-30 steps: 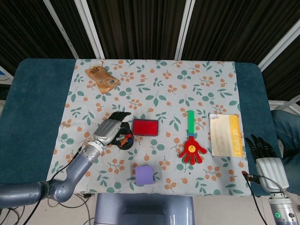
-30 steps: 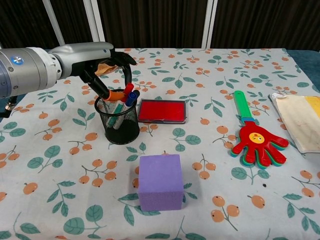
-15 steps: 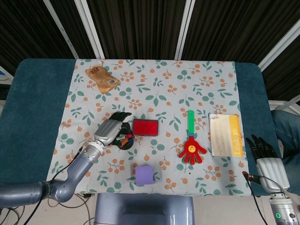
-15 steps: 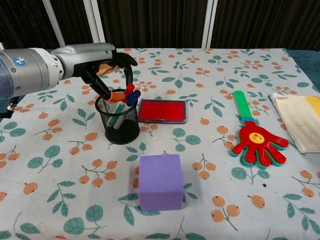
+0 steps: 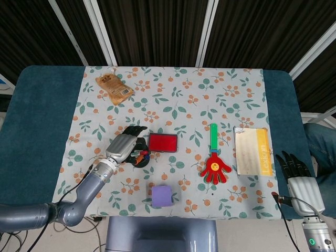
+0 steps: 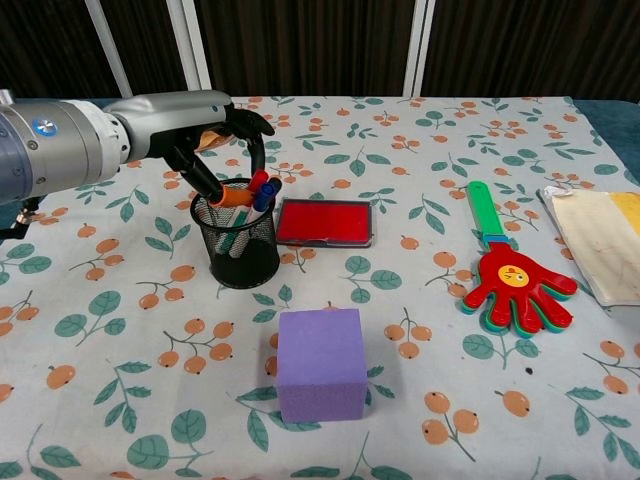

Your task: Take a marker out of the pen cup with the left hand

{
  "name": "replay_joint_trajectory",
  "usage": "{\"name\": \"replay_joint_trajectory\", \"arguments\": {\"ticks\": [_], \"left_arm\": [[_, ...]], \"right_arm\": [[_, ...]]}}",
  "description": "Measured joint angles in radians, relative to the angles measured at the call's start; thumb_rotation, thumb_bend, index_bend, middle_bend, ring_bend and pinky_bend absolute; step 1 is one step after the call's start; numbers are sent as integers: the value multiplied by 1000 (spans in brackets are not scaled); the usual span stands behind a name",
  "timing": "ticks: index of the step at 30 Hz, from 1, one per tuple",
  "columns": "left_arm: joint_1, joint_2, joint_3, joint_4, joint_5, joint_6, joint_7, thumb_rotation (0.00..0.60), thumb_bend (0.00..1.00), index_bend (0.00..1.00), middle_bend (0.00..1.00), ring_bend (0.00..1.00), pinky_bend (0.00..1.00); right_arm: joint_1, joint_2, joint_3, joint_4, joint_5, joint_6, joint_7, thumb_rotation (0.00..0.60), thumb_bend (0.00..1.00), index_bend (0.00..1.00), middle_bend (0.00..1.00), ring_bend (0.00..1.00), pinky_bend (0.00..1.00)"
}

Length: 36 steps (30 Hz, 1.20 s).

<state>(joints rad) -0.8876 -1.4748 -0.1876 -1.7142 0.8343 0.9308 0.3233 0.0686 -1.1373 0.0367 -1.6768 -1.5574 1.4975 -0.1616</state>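
Observation:
A black mesh pen cup point(image 6: 240, 243) stands left of centre on the floral cloth, and from above it shows as a dark ring point(image 5: 140, 157). Red and blue point(image 6: 266, 193) markers stick out of its top. My left hand point(image 6: 205, 140) arches over the cup, its thumb down in the cup on the left and a finger curving down behind the red marker. I see no marker clamped between them. My right hand point(image 5: 296, 172) rests off the table's right front corner with its fingers spread, holding nothing.
A red flat case point(image 6: 323, 222) lies right beside the cup. A purple cube point(image 6: 319, 363) sits in front of it. A red hand-shaped clapper point(image 6: 514, 281) and a yellow-edged booklet point(image 5: 253, 151) lie to the right. A snack packet point(image 5: 114, 87) lies at the back left.
My left hand has settled slightly closer over the cup, and my thumb's tip has shifted a little to the right inside it. The right hand has not moved.

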Motion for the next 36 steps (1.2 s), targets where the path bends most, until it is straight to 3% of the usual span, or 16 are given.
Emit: {"name": "replay_joint_trajectory", "arguments": {"ticks": [11,18,27,36], "left_arm": [[4,14,-7,-17,0,4,-15,600,424,570,76,0,0],[22,72,-26,-90,36,23,-47,600,424,570,76,0,0],[89,262,-69,-234,118,47,-176,600,424,570,76,0,0],[199,443,-78,-269,233,22,-439,600,424,570,77,0,0]], "right_arm": [[0,1,1,0,-3,2,6,600,33,5,0,0,151],[0,0,0,-2,-3,2,-2,600,33,5,0,0,151],[1,-4,-1,-5,-5,0,-12,600,33,5,0,0,151],[4,-10,-3,-6,-5,-7,-25,600,33,5,0,0,151]]}}
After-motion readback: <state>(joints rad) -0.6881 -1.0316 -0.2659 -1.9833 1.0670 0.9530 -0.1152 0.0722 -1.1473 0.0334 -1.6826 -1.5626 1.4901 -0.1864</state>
